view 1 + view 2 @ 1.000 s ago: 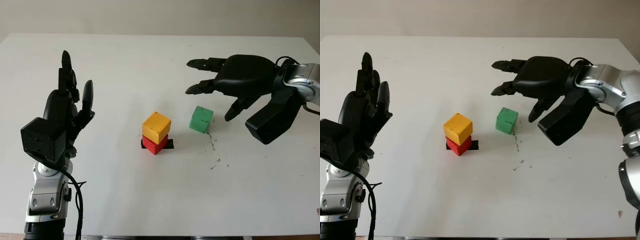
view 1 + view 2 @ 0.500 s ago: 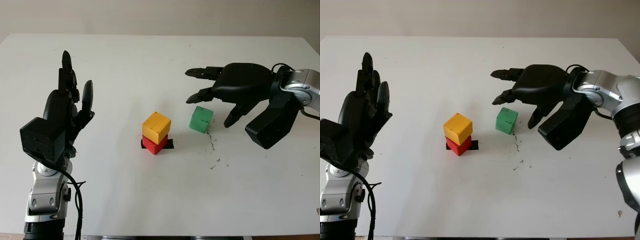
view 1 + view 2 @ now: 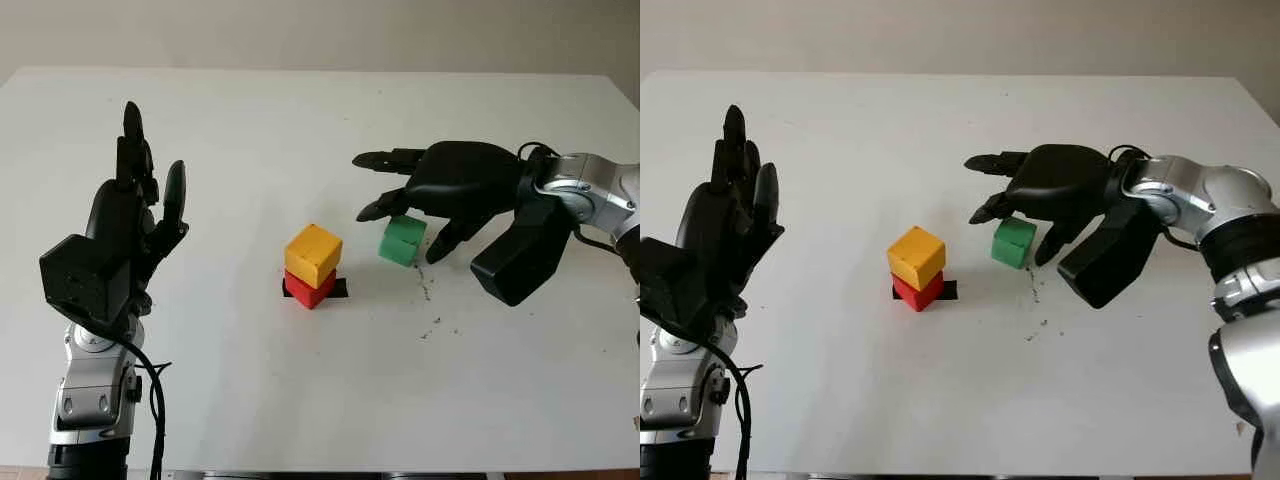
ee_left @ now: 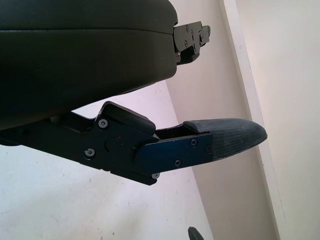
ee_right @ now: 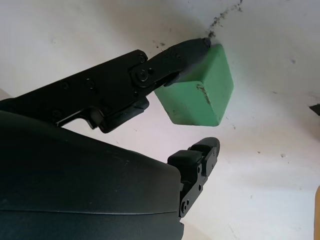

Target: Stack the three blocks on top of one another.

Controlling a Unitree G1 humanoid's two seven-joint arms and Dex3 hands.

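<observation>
At the left of the frame the left hand stood raised above the white bench, empty, well apart from the blocks. At the centre, the yellow block sat on the red block, turned slightly askew of it, with a patch of black tape showing at the base of the pair. Just right of that stack the green block rested on the bench beside a scatter of dark specks. At the right, the right hand hovered over the green block, holding nothing, its fingers arched past the block on either side; in the right wrist view one finger lay at the block's upper edge, though whether it pressed there could not be told. The step in hand appeared to be the pick of the last block. Done well, it would call for the fingers to close squarely on opposite faces, the lift to clear the yellow block's top, and a level, gentle release so the skewed two-block stack was not nudged.
</observation>
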